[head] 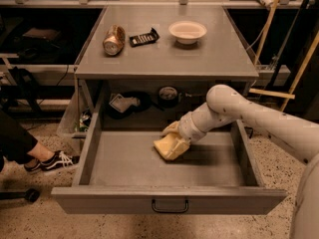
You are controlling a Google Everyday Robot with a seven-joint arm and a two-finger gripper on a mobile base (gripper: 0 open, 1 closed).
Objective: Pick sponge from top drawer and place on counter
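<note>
Sponge sits tilted at the frame's centre, gripped by the gripper, inside the open top drawer.

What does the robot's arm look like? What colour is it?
The arm is creamy white, thick and round like a tube, with a rounded elbow. No cables or markings show. Its pincer, down in the drawer, looks pale yellowish.
</note>
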